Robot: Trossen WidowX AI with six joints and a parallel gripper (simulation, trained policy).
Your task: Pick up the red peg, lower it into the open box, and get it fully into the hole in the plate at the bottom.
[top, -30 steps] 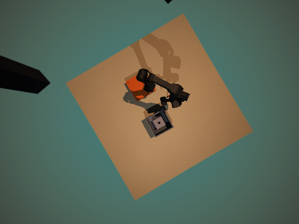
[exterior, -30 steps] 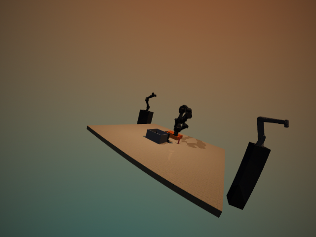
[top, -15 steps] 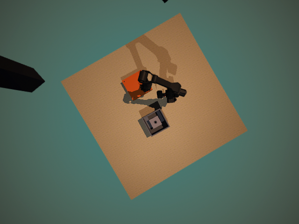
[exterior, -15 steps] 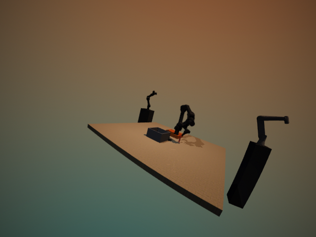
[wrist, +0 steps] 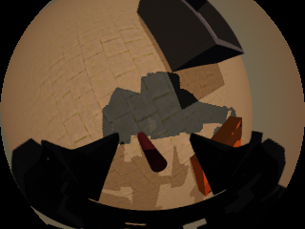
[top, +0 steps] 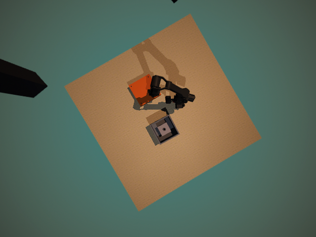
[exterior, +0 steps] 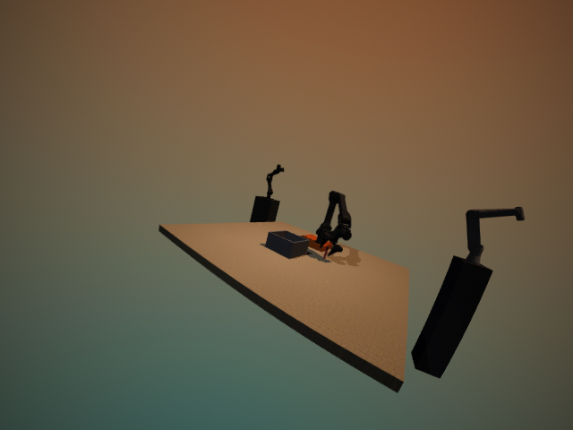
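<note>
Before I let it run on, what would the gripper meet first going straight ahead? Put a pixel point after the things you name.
Probably the red peg [exterior: 325,252] [wrist: 152,153]: in the wrist view it stands between the open gripper's [wrist: 154,137] fingers, though depth is unclear. If they pass around it, the table [top: 199,153] [exterior: 323,300] [wrist: 71,86] comes next.

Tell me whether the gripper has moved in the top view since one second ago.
Yes: the gripper has shifted farther from the open box, toward the picture's top.
</note>
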